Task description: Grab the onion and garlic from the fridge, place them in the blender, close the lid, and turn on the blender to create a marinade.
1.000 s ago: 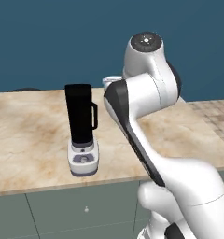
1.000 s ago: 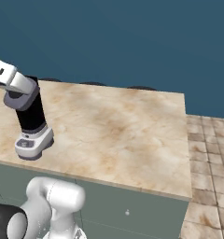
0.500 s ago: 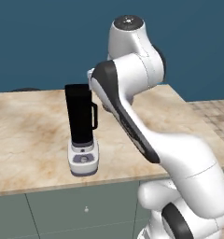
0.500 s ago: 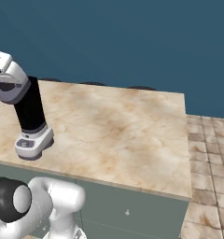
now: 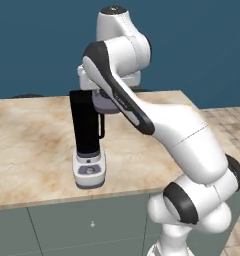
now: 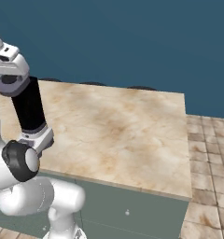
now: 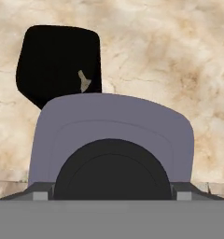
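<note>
Arm swung left over bench (image 5: 37, 145): pincer (image 7: 111, 198), clamped on lid (image 7: 111, 140), now nearly above blender (image 5: 87, 135). Jar mouth just ahead; lid closing next.

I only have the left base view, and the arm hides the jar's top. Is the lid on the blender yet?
Observer: Not yet. In the hand view the lid sits in the pincer, and the blender's open mouth lies beyond it, uncovered.
Operator: Anything in the jar?
Observer: A small tan piece, probably the garlic, shows inside the dark jar.
Operator: How high is the lid?
Observer: In the right base view it hangs about level with the jar's top rim, at its edge.
</note>
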You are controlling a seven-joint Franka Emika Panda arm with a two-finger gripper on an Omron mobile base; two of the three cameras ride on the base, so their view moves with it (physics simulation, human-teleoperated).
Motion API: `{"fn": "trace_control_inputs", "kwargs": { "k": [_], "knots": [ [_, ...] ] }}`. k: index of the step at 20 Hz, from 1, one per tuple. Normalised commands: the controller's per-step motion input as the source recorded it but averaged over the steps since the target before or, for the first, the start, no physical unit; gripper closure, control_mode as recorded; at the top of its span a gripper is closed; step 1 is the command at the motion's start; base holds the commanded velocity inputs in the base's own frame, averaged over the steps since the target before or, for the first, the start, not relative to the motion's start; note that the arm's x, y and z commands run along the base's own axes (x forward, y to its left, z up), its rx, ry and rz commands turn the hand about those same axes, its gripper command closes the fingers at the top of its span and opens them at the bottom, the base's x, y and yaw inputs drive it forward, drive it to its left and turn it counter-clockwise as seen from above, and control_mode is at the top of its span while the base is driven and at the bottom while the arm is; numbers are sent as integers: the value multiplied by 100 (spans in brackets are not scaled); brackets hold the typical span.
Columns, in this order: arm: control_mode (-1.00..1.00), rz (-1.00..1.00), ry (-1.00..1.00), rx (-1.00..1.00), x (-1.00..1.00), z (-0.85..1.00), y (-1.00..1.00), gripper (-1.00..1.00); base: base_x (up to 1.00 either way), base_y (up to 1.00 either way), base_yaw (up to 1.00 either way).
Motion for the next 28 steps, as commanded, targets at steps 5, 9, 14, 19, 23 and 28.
{"fn": "trace_control_inputs", "kwargs": {
  "k": [5,9,14,19,23,28],
  "knots": [
    [-100,3,25,0,38,6,25,100,0,0,0],
    [-100,0,15,0,29,0,7,100,0,0,0],
    [-100,0,1,0,23,0,2,100,0,0,0],
    [-100,0,0,0,24,0,15,100,0,0,0],
    [-100,0,0,0,10,-6,14,100,0,0,0],
    [-100,0,0,0,4,-16,5,100,0,0,0]
  ]
}}
